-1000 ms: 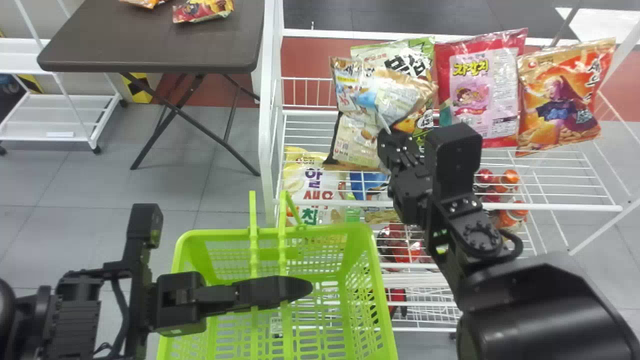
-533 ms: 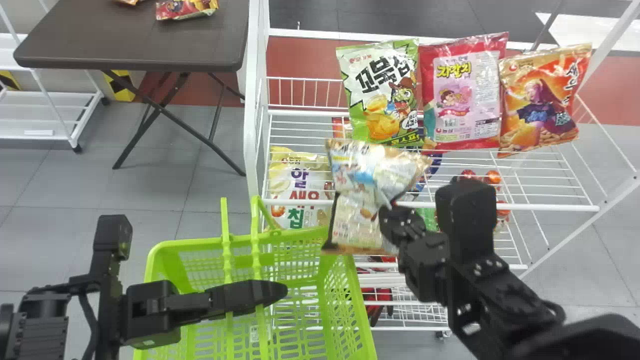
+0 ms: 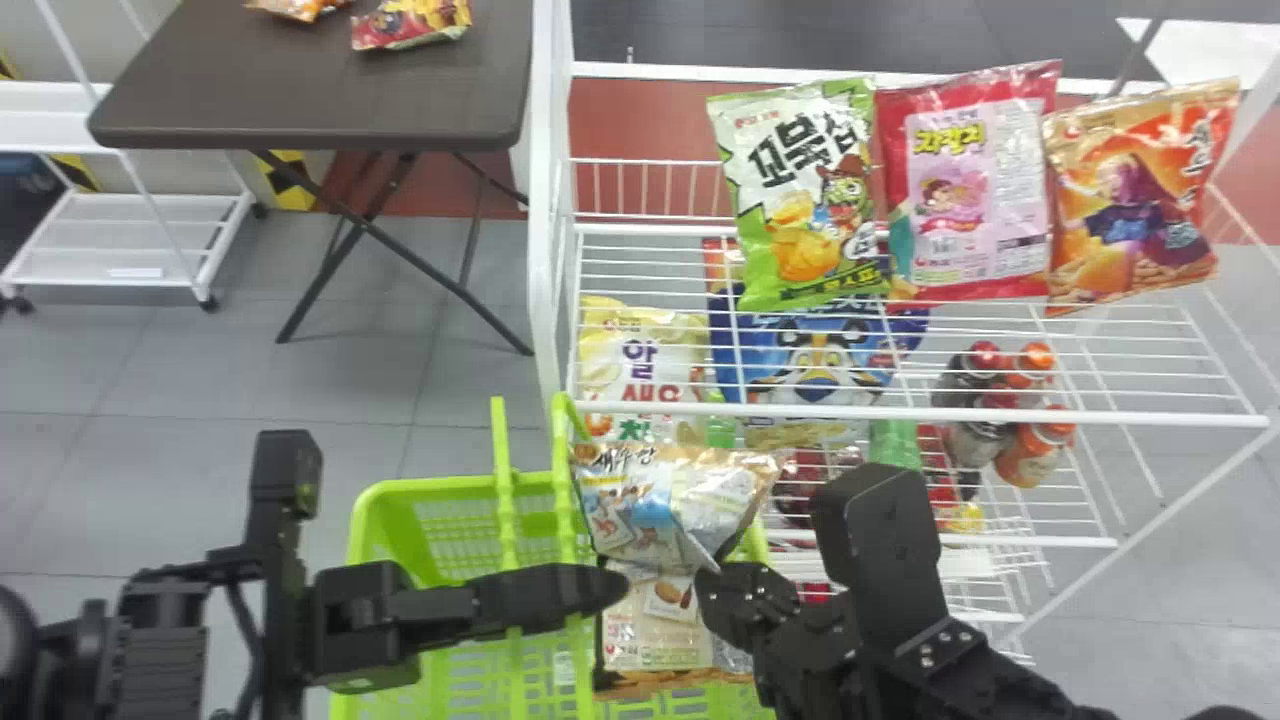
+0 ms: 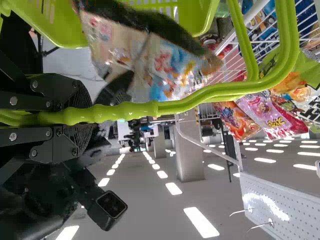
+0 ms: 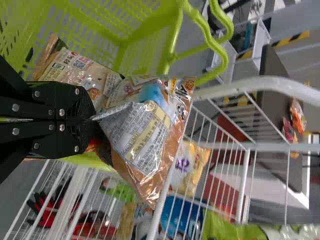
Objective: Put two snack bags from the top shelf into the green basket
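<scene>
My right gripper (image 3: 708, 574) is shut on the middle of a brown-and-blue snack bag (image 3: 640, 510), creased at the pinch, over the right part of the green basket (image 3: 430, 489). In the right wrist view, my right gripper (image 5: 92, 119) pinches this bag (image 5: 145, 140) with the basket (image 5: 150, 45) behind it. My left gripper (image 3: 612, 588) stays at the basket's handles; in the left wrist view, my left gripper (image 4: 91, 115) is shut on the green handles (image 4: 130, 110). Green (image 3: 800, 200), red (image 3: 975, 200) and orange (image 3: 1130, 210) snack bags stand on the top shelf.
The wire shelf's white front rail (image 3: 1000, 412) runs behind the basket to the right, with its white post (image 3: 545, 230) at the left. Lower levels hold more bags (image 3: 640, 370) and bottles (image 3: 1030, 455). A dark table (image 3: 310, 90) stands back left.
My right gripper has carried the snack bag from the top shelf, out past the front rail, down and leftward over the basket. The left gripper still holds the handles.
</scene>
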### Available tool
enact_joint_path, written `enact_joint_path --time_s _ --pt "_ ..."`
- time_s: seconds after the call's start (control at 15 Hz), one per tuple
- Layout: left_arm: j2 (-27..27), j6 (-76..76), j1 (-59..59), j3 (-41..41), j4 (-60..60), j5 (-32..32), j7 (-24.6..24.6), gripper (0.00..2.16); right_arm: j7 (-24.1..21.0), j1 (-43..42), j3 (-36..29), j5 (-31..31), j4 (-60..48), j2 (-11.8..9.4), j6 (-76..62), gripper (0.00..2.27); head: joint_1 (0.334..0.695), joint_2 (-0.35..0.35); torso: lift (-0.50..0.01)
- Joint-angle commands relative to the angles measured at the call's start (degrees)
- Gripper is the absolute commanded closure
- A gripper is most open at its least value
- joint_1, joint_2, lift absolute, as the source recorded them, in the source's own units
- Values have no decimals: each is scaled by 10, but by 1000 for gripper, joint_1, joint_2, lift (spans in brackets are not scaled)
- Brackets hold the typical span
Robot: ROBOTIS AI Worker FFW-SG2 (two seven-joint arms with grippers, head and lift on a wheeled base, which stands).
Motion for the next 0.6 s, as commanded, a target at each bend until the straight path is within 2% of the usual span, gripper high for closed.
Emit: enact_joint_path --time_s 0.0,0.07,0.13,0.2,0.4,0.53 --pt "0 2 2 -2 -4 1 0 2142 -3 -13 32 -5 50 7 -28 2216 695 61 -1" --pt "1 2 3 -1 -4 4 0 2142 -1 -20 40 -5 66 10 -19 1875 695 86 -1" --pt "2 2 3 1 -5 4 -1 2142 0 -27 43 2 80 9 -5 812 695 123 -1" --pt "3 2 3 2 -5 4 -1 2142 0 -27 43 9 87 9 -8 -2 695 136 -1" --pt "4 2 3 4 -5 5 -3 2142 -2 -14 7 10 86 9 -87 63 695 140 -1" --pt "4 2 3 5 -5 5 -6 2142 -7 -13 -44 -2 80 16 -123 76 695 105 -1"
